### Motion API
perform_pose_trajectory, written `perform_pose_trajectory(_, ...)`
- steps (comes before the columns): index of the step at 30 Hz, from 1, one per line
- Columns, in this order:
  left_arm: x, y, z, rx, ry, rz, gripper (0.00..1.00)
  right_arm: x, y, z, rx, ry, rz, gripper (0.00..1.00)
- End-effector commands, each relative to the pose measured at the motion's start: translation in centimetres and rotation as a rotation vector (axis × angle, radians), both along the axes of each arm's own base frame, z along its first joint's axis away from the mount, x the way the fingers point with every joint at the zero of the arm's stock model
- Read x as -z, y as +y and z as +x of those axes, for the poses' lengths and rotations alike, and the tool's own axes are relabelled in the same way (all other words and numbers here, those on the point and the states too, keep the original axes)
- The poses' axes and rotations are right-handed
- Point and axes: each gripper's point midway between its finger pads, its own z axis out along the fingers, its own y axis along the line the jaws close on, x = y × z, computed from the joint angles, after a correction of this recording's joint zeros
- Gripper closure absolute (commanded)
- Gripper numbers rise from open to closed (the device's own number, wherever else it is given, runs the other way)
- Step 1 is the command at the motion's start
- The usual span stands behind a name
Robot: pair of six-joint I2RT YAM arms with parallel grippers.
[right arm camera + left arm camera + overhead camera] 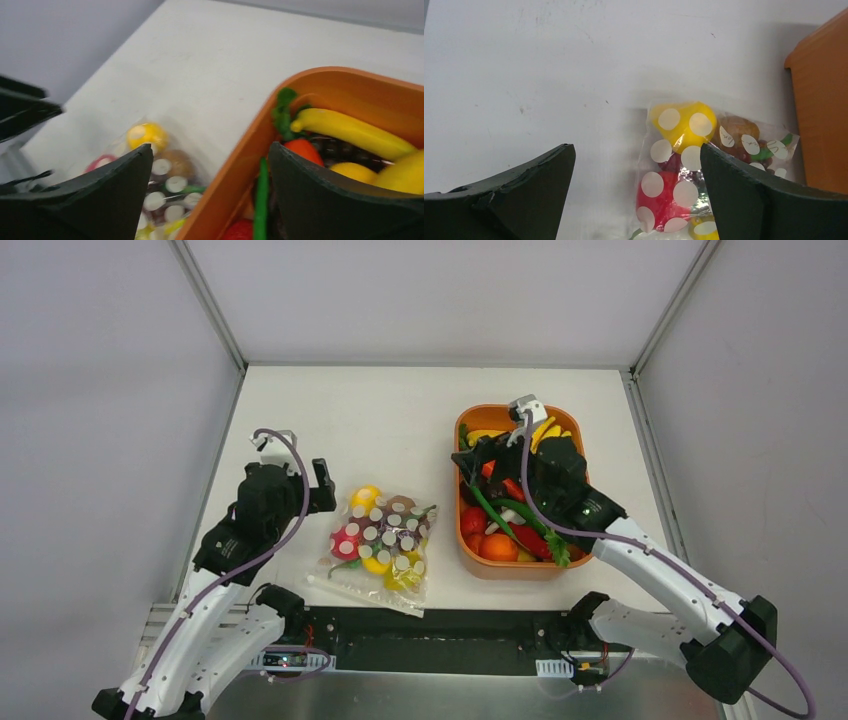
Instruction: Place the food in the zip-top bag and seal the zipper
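Note:
The clear dotted zip-top bag [382, 537] lies flat on the table between the arms, with several toy foods inside: a yellow piece [684, 124], a red piece [664, 197], a brown one [736, 131]. Its zipper strip [365, 594] runs along the near edge. My left gripper [322, 483] is open and empty, just left of the bag's far corner. My right gripper [463, 460] is open and empty, above the left rim of the orange tray [462, 510]. More food [515, 520] fills the tray: a banana [350, 131], red and green pieces.
The orange tray [235, 160] stands right of the bag, close to it. White walls close the table at the left, back and right. A black strip [430, 635] runs along the near edge by the arm bases.

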Motion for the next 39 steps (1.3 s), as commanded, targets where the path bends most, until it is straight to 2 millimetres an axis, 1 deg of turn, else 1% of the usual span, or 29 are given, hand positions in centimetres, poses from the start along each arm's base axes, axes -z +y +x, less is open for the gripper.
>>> perform_pose_trajectory(1, 0.4, -0.4, -0.5, 0.015, 0.004, -0.041, 0.01, -4.0, 5.6, -7.3, -0.46, 0.124, 0.216, 0.18)
perform_pose_trajectory(2, 0.5, -0.3, -0.6, 0.012, 0.001, -0.043, 0.01, -4.3, 6.7, -9.5, -0.589, 0.167, 0.238, 0.21)
perform_pose_trajectory(3, 0.6, -0.3, -0.7, 0.009, -0.001, -0.043, 0.01, -4.3, 7.6, -11.3, -0.68, 0.204, 0.249, 0.25)
perform_pose_trajectory(4, 0.7, -0.2, -0.8, 0.007, -0.002, -0.046, 0.01, -3.9, 8.6, -13.5, -0.762, 0.246, 0.231, 0.27)
perform_pose_trajectory(5, 0.8, -0.2, -0.9, 0.006, -0.001, -0.047, 0.01, -3.0, 9.1, -14.6, -0.793, 0.271, 0.184, 0.28)
perform_pose_trajectory(6, 0.9, -0.2, -0.9, 0.004, -0.001, -0.05, 0.01, -2.0, 10.0, -16.9, -0.849, 0.285, 0.114, 0.28)
perform_pose_trajectory(7, 1.0, -0.2, -1.0, 0.004, 0.001, -0.052, 0.01, -1.1, 10.6, -18.6, -0.878, 0.286, 0.047, 0.28)
perform_pose_trajectory(8, 1.1, -0.1, -1.1, 0.003, 0.004, -0.051, 0.01, 0.1, 10.9, -20.2, -0.911, 0.297, -0.021, 0.28)
perform_pose_trajectory(10, 1.2, 0.1, -1.3, -0.002, 0.009, -0.046, 0.01, 2.8, 10.8, -22.9, -0.971, 0.312, -0.143, 0.29)
perform_pose_trajectory(13, 1.0, 0.4, -1.7, -0.01, 0.003, -0.043, 0.01, 6.0, 9.7, -25.3, -1.0, 0.371, -0.253, 0.3)
perform_pose_trajectory(16, 0.9, 0.8, -2.0, -0.02, -0.013, -0.045, 0.01, 7.8, 8.2, -27.7, -1.06, 0.417, -0.281, 0.31)
perform_pose_trajectory(18, 0.8, 0.9, -2.2, -0.025, -0.022, -0.049, 0.01, 9.1, 7.1, -29.0, -1.083, 0.448, -0.312, 0.31)
perform_pose_trajectory(20, 0.8, 1.0, -2.3, -0.026, -0.023, -0.049, 0.01, 10.7, 6.3, -28.3, -0.995, 0.47, -0.37, 0.31)
perform_pose_trajectory(23, 0.8, 1.0, -2.3, -0.026, -0.02, -0.046, 0.01, 13.0, 4.1, -26.8, -0.846, 0.526, -0.482, 0.31)
perform_pose_trajectory(27, 1.1, 0.9, -2.2, -0.022, -0.011, -0.045, 0.01, 14.9, 1.1, -25.0, -0.673, 0.555, -0.608, 0.3)
perform_pose_trajectory(29, 1.2, 0.9, -2.1, -0.024, -0.008, -0.042, 0.01, 15.3, 0.4, -24.3, -0.63, 0.542, -0.63, 0.29)
perform_pose_trajectory(32, 1.3, 0.9, -2.0, -0.024, 0.0, -0.038, 0.01, 15.2, -0.1, -22.3, -0.531, 0.49, -0.647, 0.28)
perform_pose_trajectory(34, 1.3, 0.9, -2.0, -0.026, 0.002, -0.036, 0.01, 15.1, -0.5, -20.4, -0.434, 0.461, -0.653, 0.26)
perform_pose_trajectory(36, 1.3, 0.9, -2.1, -0.028, 0.0, -0.036, 0.01, 15.1, -1.5, -18.1, -0.33, 0.439, -0.656, 0.25)
perform_pose_trajectory(39, 1.2, 1.1, -2.1, -0.033, -0.005, -0.036, 0.01, 14.9, -2.8, -15.2, -0.21, 0.438, -0.633, 0.25)
